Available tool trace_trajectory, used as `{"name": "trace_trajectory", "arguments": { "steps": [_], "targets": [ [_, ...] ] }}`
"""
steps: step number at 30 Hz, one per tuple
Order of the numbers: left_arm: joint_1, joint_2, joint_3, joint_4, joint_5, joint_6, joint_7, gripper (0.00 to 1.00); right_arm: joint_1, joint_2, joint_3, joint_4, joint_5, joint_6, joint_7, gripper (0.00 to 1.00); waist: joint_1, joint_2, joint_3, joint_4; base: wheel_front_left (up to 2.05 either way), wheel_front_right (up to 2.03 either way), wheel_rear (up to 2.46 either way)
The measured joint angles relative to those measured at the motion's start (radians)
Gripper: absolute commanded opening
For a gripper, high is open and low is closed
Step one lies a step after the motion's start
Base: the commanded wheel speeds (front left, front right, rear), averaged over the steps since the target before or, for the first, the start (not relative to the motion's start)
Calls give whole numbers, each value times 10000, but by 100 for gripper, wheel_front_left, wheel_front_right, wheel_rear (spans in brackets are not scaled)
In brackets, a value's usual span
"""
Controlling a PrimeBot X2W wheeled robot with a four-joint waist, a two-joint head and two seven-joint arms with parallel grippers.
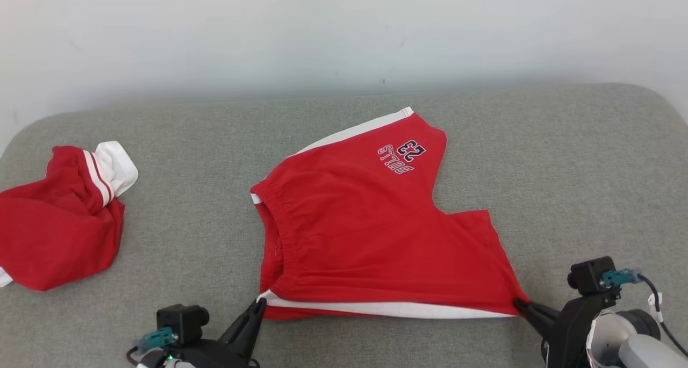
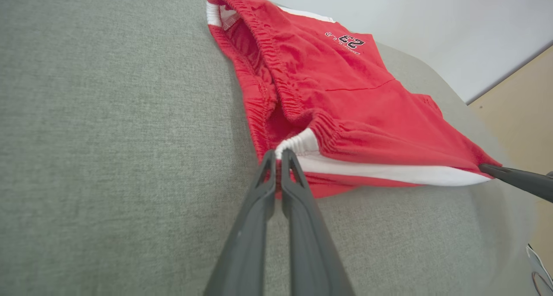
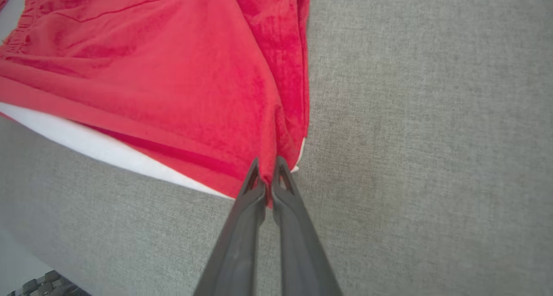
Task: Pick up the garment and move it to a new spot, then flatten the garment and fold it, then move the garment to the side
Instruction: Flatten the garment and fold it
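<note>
Head view | L end effector (image 1: 261, 302) + R end effector (image 1: 517, 303) clenched on shorts (image 1: 365, 233) corners | risk: thin pinch slips under pull, fabric drops

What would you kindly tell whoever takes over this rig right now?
Left pincer: shut on the waistband corner of the shorts, at the white stripe.
Right pincer: shut on the near leg's hem corner.
Things: the shorts lie spread on the grey cushion, with the near edge stretched between the pincers. A crumpled red garment lies at the far left.
Done: shorts gripped and mostly flattened.
Left: smooth out, fold, move aside.
</note>
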Motion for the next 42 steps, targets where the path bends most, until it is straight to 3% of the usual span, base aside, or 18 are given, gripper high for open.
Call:
{"name": "trace_trajectory", "arguments": {
  "steps": [10, 11, 12, 13, 14, 28, 33, 42],
  "targets": [
    [1, -270, -61, 128, -12, 247, 307, 0, 36, 42, 46, -8, -17, -144, 332, 0, 2, 2, 77, 51, 0, 0, 0],
    [1, -270, -25, 127, -42, 268, 307, 12, 35, 40, 21, -25, -17, -180, 324, 0, 2, 2, 73, 53, 0, 0, 0],
    [1, -270, -25, 127, -42, 268, 307, 35, 35, 40, 21, -25, -17, -180, 324, 34, 2, 2, 73, 53, 0, 0, 0],
    [1, -270, 21, 115, -46, 297, 305, 100, 31, 40, -29, -48, -17, -232, 305, 88, 2, 1, 67, 55, 0, 0, 0],
    [1, -274, 96, 102, -52, 357, 291, 100, 9, 40, -82, -69, -17, -232, 251, 100, 2, 1, 61, 57, 0, 0, 0],
    [312, 56, 836, -1221, -286, 794, -387, 100, 422, -405, -880, -1187, 265, -441, -669, 100, 2, 1, -121, -11, 0, 0, 0],
    [395, 46, 479, -1787, 21, 888, -464, 100, 1054, -658, -815, -1664, 134, -690, -744, 100, 2, 2, -140, -65, 0, 0, 0],
    [396, 107, -596, -2454, 1616, 1415, -303, 100, 1385, -976, -558, -2238, -560, -1285, -744, 100, 2, 2, 123, -116, 0, 0, 0]
  ]
}}
